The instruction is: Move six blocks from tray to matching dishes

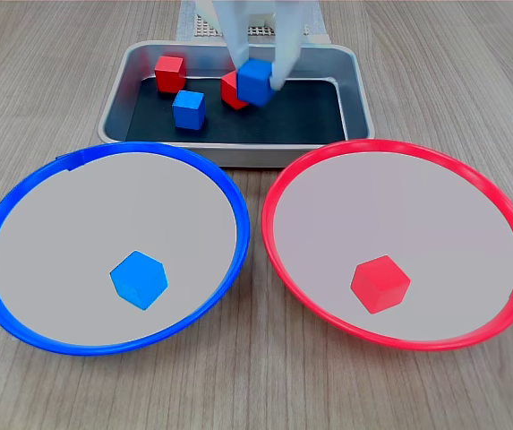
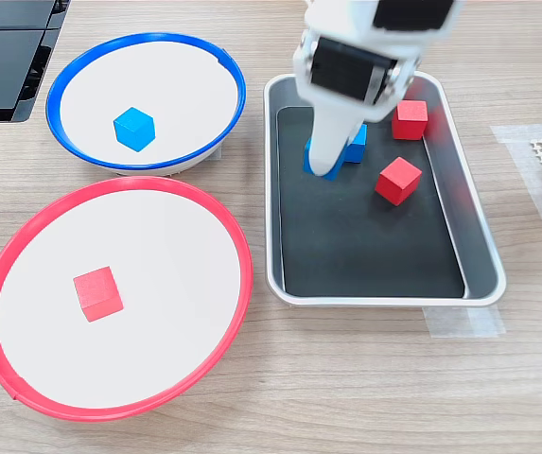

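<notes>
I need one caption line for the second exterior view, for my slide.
End effector at a blue block in the tray; one block already lies in each dish.

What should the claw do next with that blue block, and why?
Probably carry it over to the blue dish. The claw looks shut on a blue block, raised above the tray, and the blue dish already holds one blue block.
</notes>
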Robot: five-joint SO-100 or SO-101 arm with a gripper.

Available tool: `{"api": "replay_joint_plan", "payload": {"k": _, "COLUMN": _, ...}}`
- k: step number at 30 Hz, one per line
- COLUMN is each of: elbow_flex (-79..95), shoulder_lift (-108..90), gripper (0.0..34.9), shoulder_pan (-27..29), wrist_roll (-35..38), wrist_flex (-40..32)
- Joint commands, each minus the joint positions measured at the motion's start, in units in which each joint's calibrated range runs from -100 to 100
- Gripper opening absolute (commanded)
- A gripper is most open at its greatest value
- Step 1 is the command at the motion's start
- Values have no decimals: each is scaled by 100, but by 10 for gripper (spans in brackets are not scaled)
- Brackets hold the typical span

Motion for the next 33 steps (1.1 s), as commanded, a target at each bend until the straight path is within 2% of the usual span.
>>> {"api": "replay_joint_plan", "payload": {"k": 1, "elbow_flex": -926, "shoulder_lift": -388, "gripper": 1, "shoulder_pan": 686, "wrist_roll": -513, "wrist_flex": -54}}
{"api": "replay_joint_plan", "payload": {"k": 5, "elbow_flex": -1481, "shoulder_lift": 592, "gripper": 1, "shoulder_pan": 1505, "wrist_roll": -1265, "wrist_flex": -1606}}
{"api": "replay_joint_plan", "payload": {"k": 11, "elbow_flex": -2191, "shoulder_lift": 2213, "gripper": 2, "shoulder_pan": 1750, "wrist_roll": -1275, "wrist_flex": -2481}}
{"api": "replay_joint_plan", "payload": {"k": 12, "elbow_flex": -2200, "shoulder_lift": 2366, "gripper": 25, "shoulder_pan": 1750, "wrist_roll": -1236, "wrist_flex": -2646}}
{"api": "replay_joint_plan", "payload": {"k": 14, "elbow_flex": -2209, "shoulder_lift": 2537, "gripper": 106, "shoulder_pan": 1731, "wrist_roll": -1197, "wrist_flex": -2852}}
{"api": "replay_joint_plan", "payload": {"k": 16, "elbow_flex": -2182, "shoulder_lift": 2588, "gripper": 172, "shoulder_pan": 1702, "wrist_roll": -1158, "wrist_flex": -2976}}
{"api": "replay_joint_plan", "payload": {"k": 17, "elbow_flex": -2155, "shoulder_lift": 2588, "gripper": 197, "shoulder_pan": 1684, "wrist_roll": -1158, "wrist_flex": -3017}}
{"api": "replay_joint_plan", "payload": {"k": 18, "elbow_flex": -2127, "shoulder_lift": 2554, "gripper": 207, "shoulder_pan": 1674, "wrist_roll": -1158, "wrist_flex": -3034}}
{"api": "replay_joint_plan", "payload": {"k": 19, "elbow_flex": -2100, "shoulder_lift": 2503, "gripper": 205, "shoulder_pan": 1674, "wrist_roll": -1172, "wrist_flex": -3034}}
{"api": "replay_joint_plan", "payload": {"k": 20, "elbow_flex": -2055, "shoulder_lift": 2392, "gripper": 183, "shoulder_pan": 1674, "wrist_roll": -1197, "wrist_flex": -3009}}
{"api": "replay_joint_plan", "payload": {"k": 21, "elbow_flex": -2009, "shoulder_lift": 2264, "gripper": 146, "shoulder_pan": 1674, "wrist_roll": -1250, "wrist_flex": -2951}}
{"api": "replay_joint_plan", "payload": {"k": 22, "elbow_flex": -1963, "shoulder_lift": 2076, "gripper": 90, "shoulder_pan": 1693, "wrist_roll": -1328, "wrist_flex": -2786}}
{"api": "replay_joint_plan", "payload": {"k": 23, "elbow_flex": -1918, "shoulder_lift": 1863, "gripper": 18, "shoulder_pan": 1712, "wrist_roll": -1407, "wrist_flex": -2572}}
{"api": "replay_joint_plan", "payload": {"k": 24, "elbow_flex": -1845, "shoulder_lift": 1599, "gripper": 3, "shoulder_pan": 1740, "wrist_roll": -1460, "wrist_flex": -2241}}
{"api": "replay_joint_plan", "payload": {"k": 28, "elbow_flex": -425, "shoulder_lift": -98, "gripper": 1, "shoulder_pan": 2004, "wrist_roll": -1709, "wrist_flex": -1111}}
{"api": "replay_joint_plan", "payload": {"k": 33, "elbow_flex": 1723, "shoulder_lift": -1779, "gripper": 1, "shoulder_pan": 2126, "wrist_roll": -2022, "wrist_flex": -1333}}
